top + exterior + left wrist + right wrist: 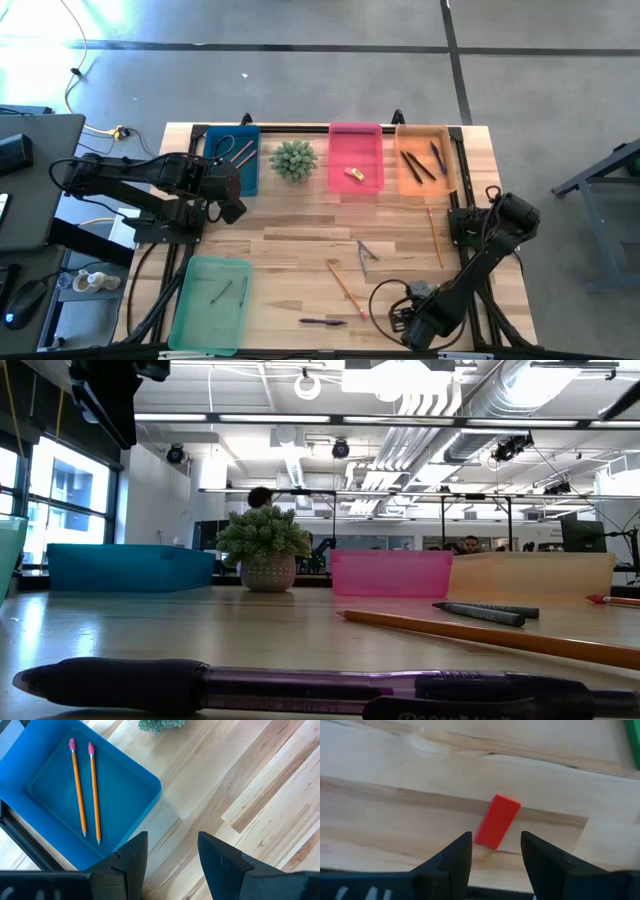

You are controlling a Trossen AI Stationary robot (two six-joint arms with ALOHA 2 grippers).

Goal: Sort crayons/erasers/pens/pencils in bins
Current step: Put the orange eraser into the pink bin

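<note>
While the right gripper (492, 855) hangs open at the table's near edge, straddling a red eraser (497, 820), squaring the fingers to its long sides before closing looks wise. Eraser: small flat rectangular block, lying apart from both fingers. Farther off: left gripper (170, 857), open, beside the blue bin (127, 795) holding two orange pencils (86, 790).

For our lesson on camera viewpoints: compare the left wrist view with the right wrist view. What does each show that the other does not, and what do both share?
Only the left wrist view shows the blue bin holding two orange pencils, plus a bit of the green plant. Only the right wrist view shows a red eraser lying on the table just ahead of the right hand. Both show the wooden table and an open hand at the bottom, the left hand holding nothing.
</note>
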